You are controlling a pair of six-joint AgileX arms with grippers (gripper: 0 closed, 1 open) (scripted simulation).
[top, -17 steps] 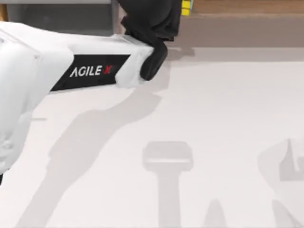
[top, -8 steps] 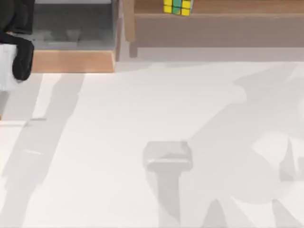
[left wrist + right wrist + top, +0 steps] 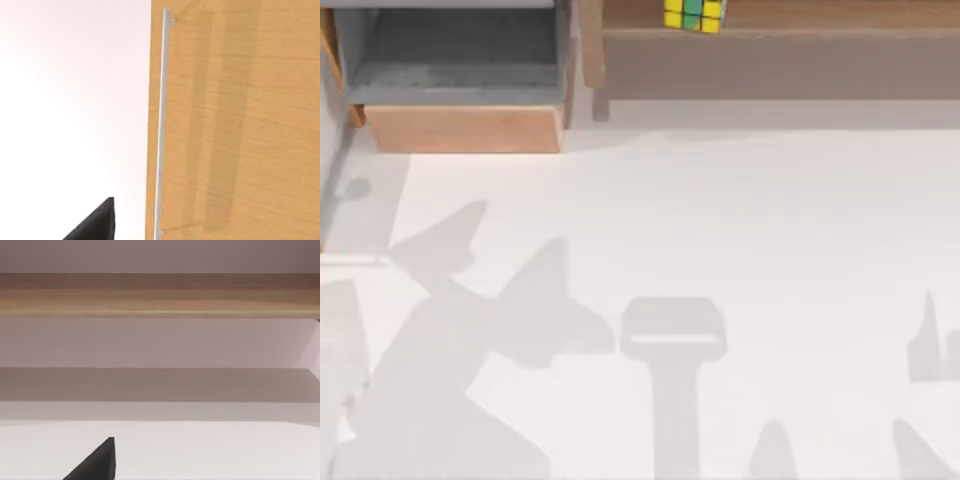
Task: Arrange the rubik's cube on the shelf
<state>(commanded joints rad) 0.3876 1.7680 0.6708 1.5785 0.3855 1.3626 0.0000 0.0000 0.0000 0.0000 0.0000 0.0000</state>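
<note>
Our cube (image 3: 695, 14) sits on the shelf (image 3: 780, 65) near its left end, just right of the wooden upright (image 3: 590, 45), at the top edge of the top view. Below it the pale surface (image 3: 720, 230) lies wide open, crossed by soft shadows. Half a second ago our left arm's black end hung over the grey box (image 3: 460, 60) with its light wood front; it has since left the top view. Each wrist view catches a dark tip of its own claw (image 3: 95, 224) (image 3: 95, 464) (spread or pressed together, we cannot tell).
</note>
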